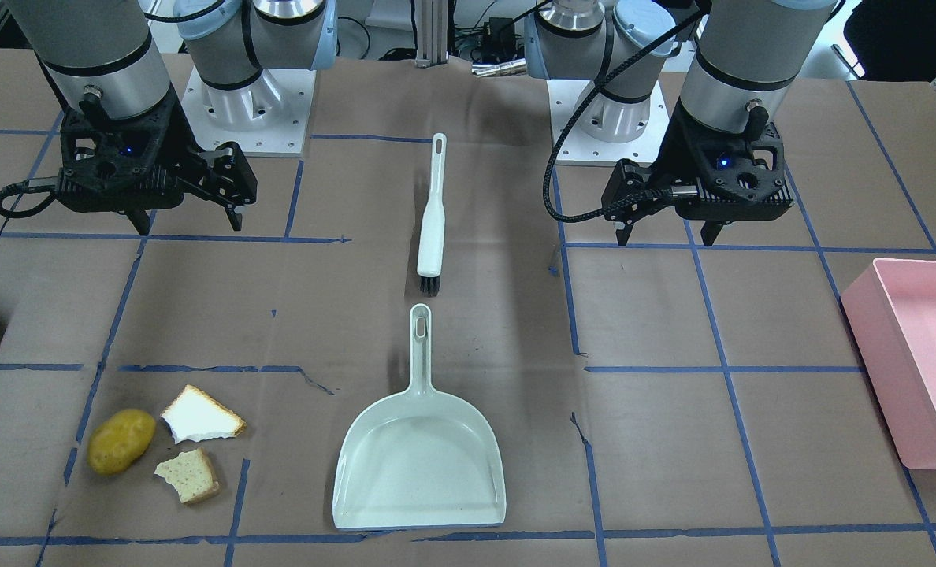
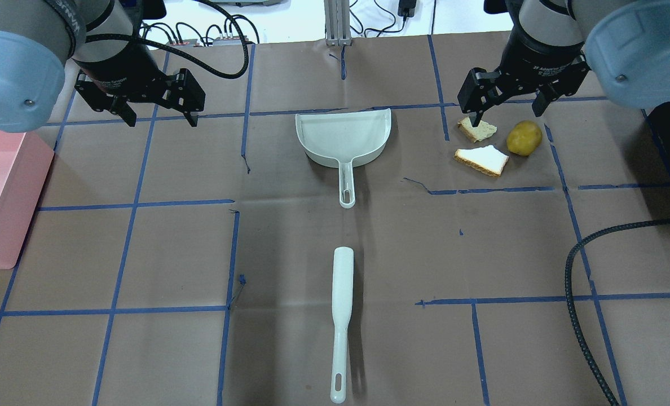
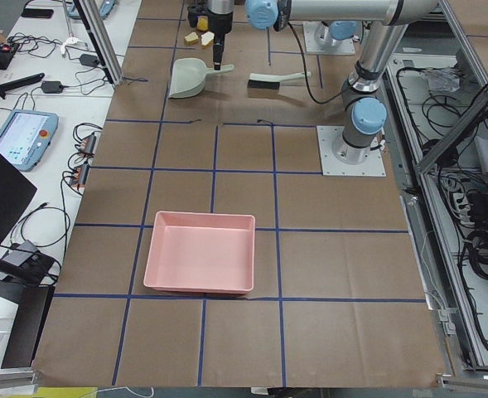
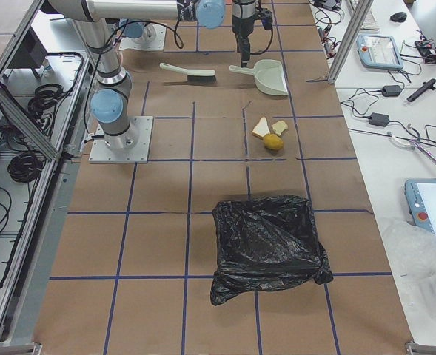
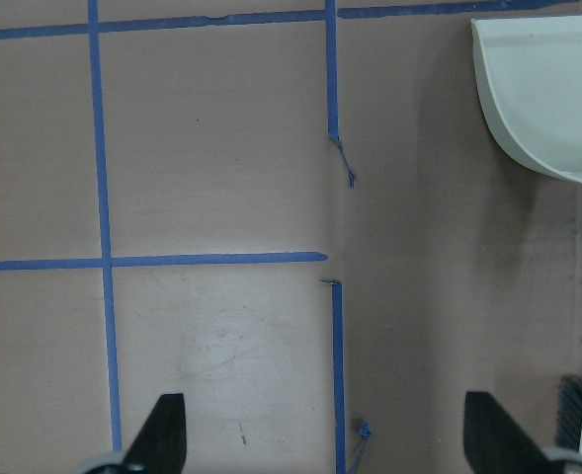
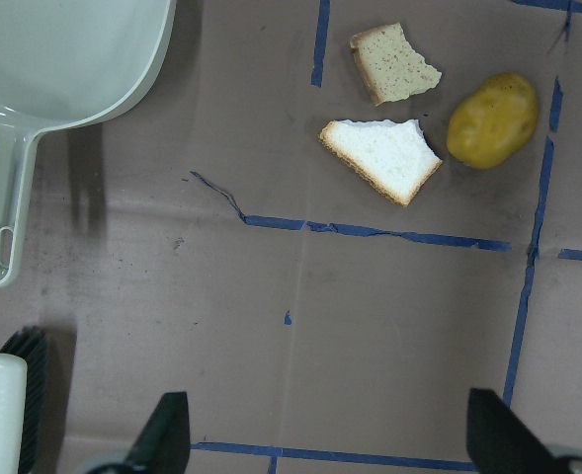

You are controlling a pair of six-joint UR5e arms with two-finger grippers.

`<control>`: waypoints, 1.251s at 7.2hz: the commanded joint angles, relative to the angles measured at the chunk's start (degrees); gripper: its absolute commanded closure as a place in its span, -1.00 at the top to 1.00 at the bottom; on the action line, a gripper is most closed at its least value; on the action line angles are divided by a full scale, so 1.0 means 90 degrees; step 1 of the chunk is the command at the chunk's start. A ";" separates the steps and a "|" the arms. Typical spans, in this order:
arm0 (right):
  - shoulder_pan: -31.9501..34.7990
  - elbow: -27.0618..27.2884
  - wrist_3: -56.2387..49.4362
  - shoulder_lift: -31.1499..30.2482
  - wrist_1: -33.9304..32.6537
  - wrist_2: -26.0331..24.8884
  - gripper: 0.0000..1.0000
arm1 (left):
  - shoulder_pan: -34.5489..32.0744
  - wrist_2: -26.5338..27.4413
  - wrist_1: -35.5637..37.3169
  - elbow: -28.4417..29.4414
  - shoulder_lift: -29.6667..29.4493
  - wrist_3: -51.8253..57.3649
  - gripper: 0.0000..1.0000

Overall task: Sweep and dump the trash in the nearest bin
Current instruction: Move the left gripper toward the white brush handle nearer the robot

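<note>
The trash lies together on the table: a yellow-brown potato (image 1: 121,441) (image 2: 524,137) (image 6: 492,119) and two torn bread pieces, one white-faced (image 1: 200,416) (image 2: 483,159) (image 6: 382,156), one browner (image 1: 190,475) (image 2: 477,129) (image 6: 393,62). A pale green dustpan (image 1: 421,465) (image 2: 343,135) and a matching brush (image 1: 432,220) (image 2: 340,316) lie in line at the table's middle. My right gripper (image 1: 191,223) (image 2: 506,115) (image 6: 325,444) hangs open and empty, above the table on the trash side. My left gripper (image 1: 665,236) (image 2: 160,119) (image 5: 325,444) hangs open and empty over bare table.
A pink bin (image 1: 878,354) (image 2: 13,225) (image 3: 200,264) stands on my left side. A bin lined with a black bag (image 4: 269,248) stands on my right side, beyond the trash. Brown paper with blue tape lines covers the table. The dustpan's edge (image 5: 547,89) shows in the left wrist view.
</note>
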 commanded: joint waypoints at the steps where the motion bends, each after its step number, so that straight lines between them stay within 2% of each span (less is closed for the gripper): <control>1: 0.0000 0.0010 0.0000 0.0000 0.0000 0.0000 1.00 | -0.0001 0.0000 0.0018 -0.0016 0.0042 0.0007 0.99; 9: 0.0000 0.0010 0.0000 0.0000 0.0000 0.0000 1.00 | -0.0059 -0.0068 -0.0030 -0.0074 -0.0065 -0.0051 1.00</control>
